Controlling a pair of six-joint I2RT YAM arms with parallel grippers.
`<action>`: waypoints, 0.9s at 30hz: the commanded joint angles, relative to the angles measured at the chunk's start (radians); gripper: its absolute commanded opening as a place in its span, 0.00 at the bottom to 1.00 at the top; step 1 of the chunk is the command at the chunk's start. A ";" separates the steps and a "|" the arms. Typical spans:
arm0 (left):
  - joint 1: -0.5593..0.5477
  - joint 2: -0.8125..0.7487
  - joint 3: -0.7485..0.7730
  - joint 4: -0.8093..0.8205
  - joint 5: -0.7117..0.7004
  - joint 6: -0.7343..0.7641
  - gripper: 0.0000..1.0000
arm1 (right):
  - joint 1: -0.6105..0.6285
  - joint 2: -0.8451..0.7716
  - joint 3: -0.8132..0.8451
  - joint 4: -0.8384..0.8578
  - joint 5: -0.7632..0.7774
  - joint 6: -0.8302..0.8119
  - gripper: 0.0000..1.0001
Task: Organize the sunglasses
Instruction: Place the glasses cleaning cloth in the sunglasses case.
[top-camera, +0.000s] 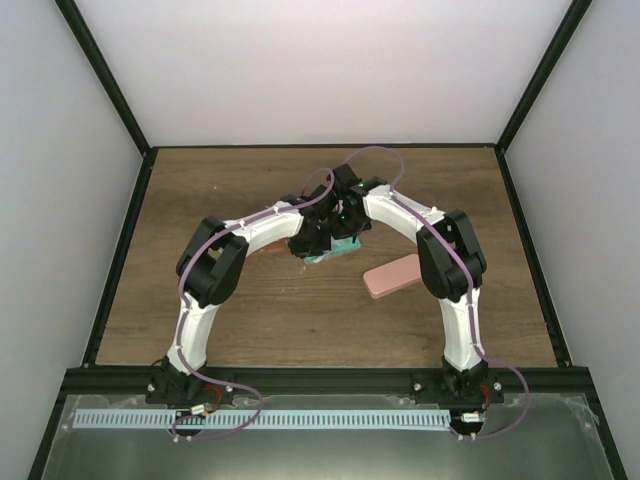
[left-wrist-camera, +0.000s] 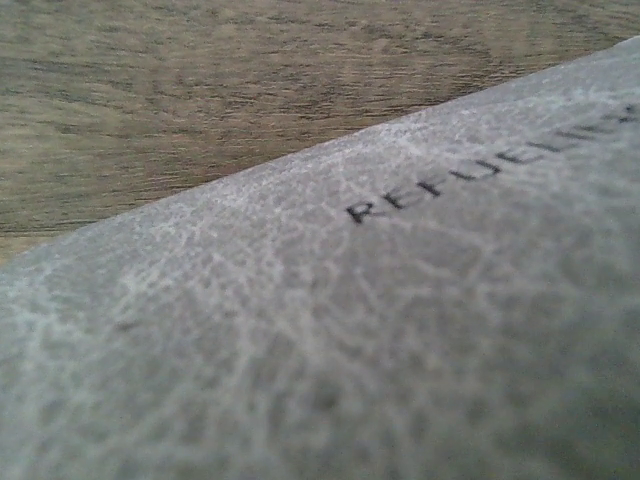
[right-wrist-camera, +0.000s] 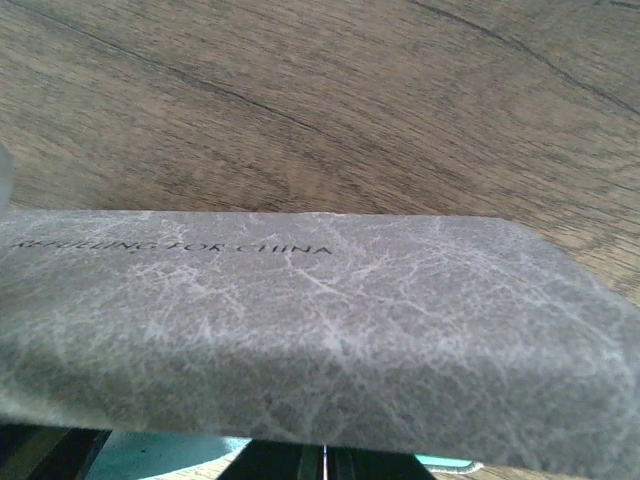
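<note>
- Fingers of my left gripper (top-camera: 308, 247) are hidden beneath the wrist from overhead and out of frame in the wrist view, so I cannot tell how far apart they stand or whether they hold anything
- My right gripper (top-camera: 345, 238) is just beside the left one, and its fingers show at the bottom edge of its wrist view, nearly shut
- Both grippers meet over the middle of the wooden counter (top-camera: 250, 320), slightly toward the far edge
- A grey oblong case (right-wrist-camera: 320, 320) with a cracked-leather look fills both wrist views, very close to the lenses; black lettering on it reads "REFUELING FOR CHINA"
- A teal cloth (top-camera: 340, 252) shows under the grippers, and a strip of it appears below the grey case
- A pink oblong case (top-camera: 392, 275) lies at an angle near the cloth, toward the right and near edges
- The sunglasses cannot be made out in any view
</note>
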 joint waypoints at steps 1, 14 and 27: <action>-0.006 0.004 0.029 0.038 -0.014 0.004 0.05 | 0.008 0.025 0.008 0.007 -0.015 -0.010 0.01; 0.005 -0.046 0.033 0.049 -0.047 -0.011 0.05 | 0.007 0.019 -0.009 0.010 -0.005 -0.011 0.01; 0.009 -0.077 0.050 0.046 -0.068 -0.017 0.05 | 0.008 -0.001 -0.043 0.019 -0.005 -0.013 0.01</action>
